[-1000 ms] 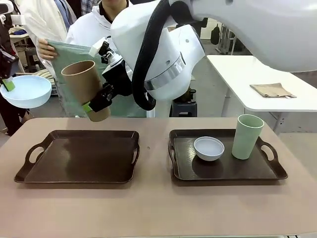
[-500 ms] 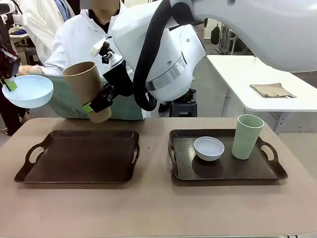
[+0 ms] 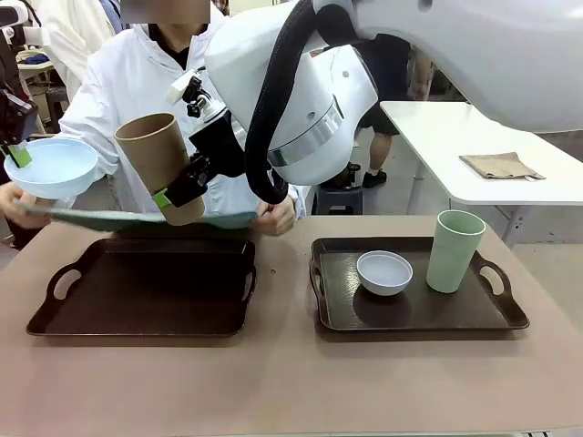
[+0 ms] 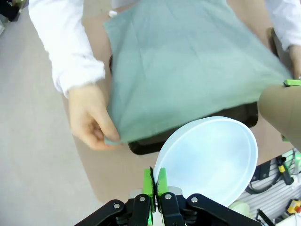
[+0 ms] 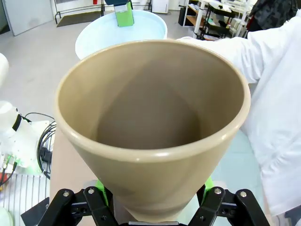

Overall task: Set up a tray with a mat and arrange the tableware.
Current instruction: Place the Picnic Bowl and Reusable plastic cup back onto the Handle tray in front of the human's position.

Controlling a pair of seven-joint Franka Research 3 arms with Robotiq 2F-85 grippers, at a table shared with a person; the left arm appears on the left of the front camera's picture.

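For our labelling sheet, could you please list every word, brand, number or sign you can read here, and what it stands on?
No readable text anywhere.
The brown tumbler, light blue bowl, green mat, pale green tumbler, white bowl, left tray and right tray are all plain.
Anything on the background lab gear is too small to read.

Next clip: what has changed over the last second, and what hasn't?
The person leaned in and brought the green mat down from upright at the chest to flat just above the left tray, a hand at each end. Unchanged: left gripper shut on the light blue bowl, right gripper holding the brown tumbler, both raised; pale bowl and green tumbler on the right tray.
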